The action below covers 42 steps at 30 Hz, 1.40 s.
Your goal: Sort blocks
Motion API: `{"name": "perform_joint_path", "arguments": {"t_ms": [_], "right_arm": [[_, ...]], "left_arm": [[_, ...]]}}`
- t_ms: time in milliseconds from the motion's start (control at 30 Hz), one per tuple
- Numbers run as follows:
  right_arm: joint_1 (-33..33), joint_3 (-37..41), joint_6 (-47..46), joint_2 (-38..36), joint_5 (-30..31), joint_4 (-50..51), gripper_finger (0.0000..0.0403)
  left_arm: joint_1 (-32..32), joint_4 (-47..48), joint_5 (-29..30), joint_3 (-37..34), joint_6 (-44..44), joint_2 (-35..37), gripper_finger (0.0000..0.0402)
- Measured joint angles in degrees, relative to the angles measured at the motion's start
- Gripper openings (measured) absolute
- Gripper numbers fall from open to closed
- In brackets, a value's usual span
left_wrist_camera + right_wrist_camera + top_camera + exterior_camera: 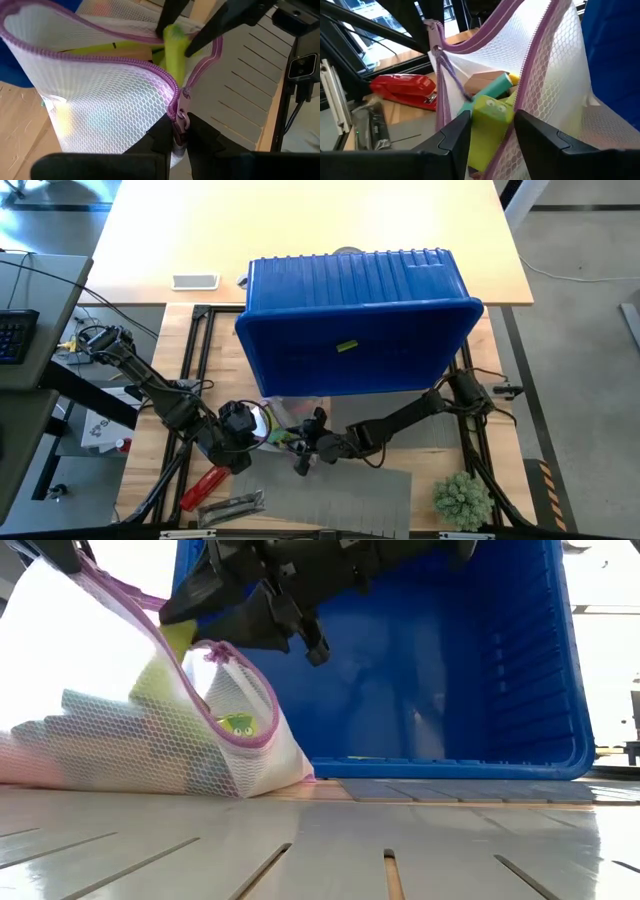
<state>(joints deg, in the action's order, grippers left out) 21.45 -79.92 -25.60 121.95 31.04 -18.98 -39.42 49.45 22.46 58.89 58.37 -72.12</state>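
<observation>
A white mesh bag (pixel 120 740) with a purple zipper rim rests with its bottom on the table, its mouth held up and open. Inside lie several blocks, among them a tan one (pixel 487 80) and a teal one (pixel 490 92). My left gripper (pixel 179 132) is shut on the bag's rim. My right gripper (pixel 492 117) reaches into the mouth from the table's right, shut on a lime block (pixel 487 125) with two small eyes. In the high view the bag (pixel 285 420) lies between both grippers. My left gripper pinches the bag's purple zipper rim at its end by the zipper pull (pixel 181 114) between its two fingers, coming from the table's left and slanting down. The rim stands lifted and the mesh hangs below it. My right gripper pinches the lime block's two long sides (pixel 476 120) between its two fingertips, nearly level from the table's right. The block is tilted, clear of the table, and its upper end (pixel 174 42) stands in the bag's mouth.
A big blue bin (pixel 360 320) lies tipped on its side behind the bag, with one lime block (pixel 347 346) inside. A red tool (pixel 205 485) and a silvery packet (pixel 232 505) lie near left, a green tuft (pixel 462 498) near right, a grey mat (pixel 340 495) in front.
</observation>
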Motion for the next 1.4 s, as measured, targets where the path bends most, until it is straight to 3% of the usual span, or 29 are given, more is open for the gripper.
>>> {"name": "perform_joint_path", "arguments": {"t_ms": [167, 500, 633, 867, 1033, 1267, 1400], "right_arm": [[0.0, 0.0, 1.7, 0.0, 0.0, -0.1, 0.0143], [0.6, 0.0, 14.0, -3.9, 0.3, 3.4, 0.0146], [0.6, 0.0, 11.1, -10.2, 4.5, 14.9, 0.0146], [-5.9, 0.1, 3.4, -20.2, 2.0, 44.1, 0.0146], [-10.6, 0.2, -0.2, -21.9, 2.1, 54.9, 0.0146], [-15.7, 0.6, 1.6, -22.0, 4.8, 51.6, 0.0146], [-18.3, 5.6, 3.4, -21.9, -1.3, 44.2, 0.0153]], "left_arm": [[0.0, 0.0, 0.0, 0.0, 0.0, 0.0, 0.0024], [0.0, 0.0, 0.0, 0.0, 0.0, 0.0, 0.0024], [0.0, 0.0, 0.0, 0.0, 0.0, 0.0, 0.0024], [0.0, 0.0, 0.0, 0.0, 0.0, 0.0, 0.0024], [0.0, 0.0, 0.0, 0.0, 0.0, 0.0, 0.0024], [0.0, 0.0, 0.0, 0.0, 0.0, 0.0, 0.0024], [0.0, 0.0, 0.0, 0.0, 0.0, 0.0, 0.0024]]}}
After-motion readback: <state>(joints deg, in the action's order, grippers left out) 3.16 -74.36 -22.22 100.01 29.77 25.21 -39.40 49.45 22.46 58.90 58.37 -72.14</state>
